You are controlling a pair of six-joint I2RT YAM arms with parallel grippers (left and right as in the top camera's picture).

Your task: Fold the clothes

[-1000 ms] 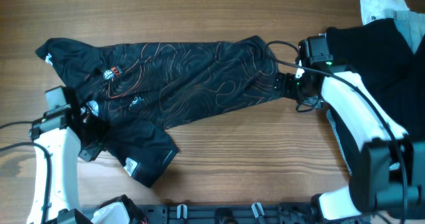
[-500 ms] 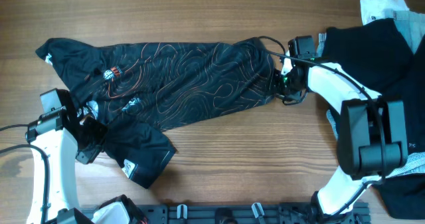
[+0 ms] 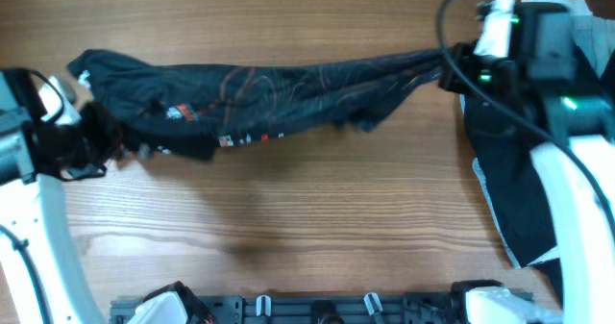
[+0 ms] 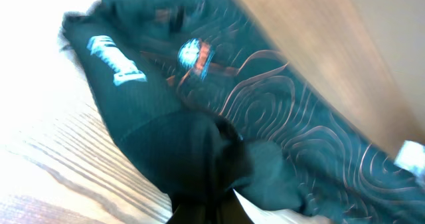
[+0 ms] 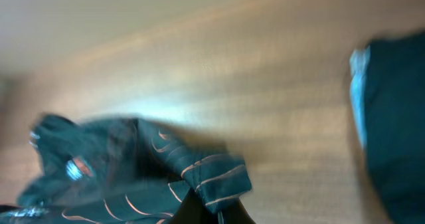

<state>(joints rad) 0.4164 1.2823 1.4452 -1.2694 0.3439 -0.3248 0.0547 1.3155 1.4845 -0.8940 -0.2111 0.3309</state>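
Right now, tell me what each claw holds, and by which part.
Both hold the black T-shirt, stretched between them: the left claw pinches its logo end, the right claw the opposite edge.

The black T-shirt [image 4: 279,144] filled most of the blurred frame, showing orange contour lines and small logos [image 4: 192,54]. Fabric bunched at the bottom edge. Wooden table [image 4: 46,171] showed lower left.
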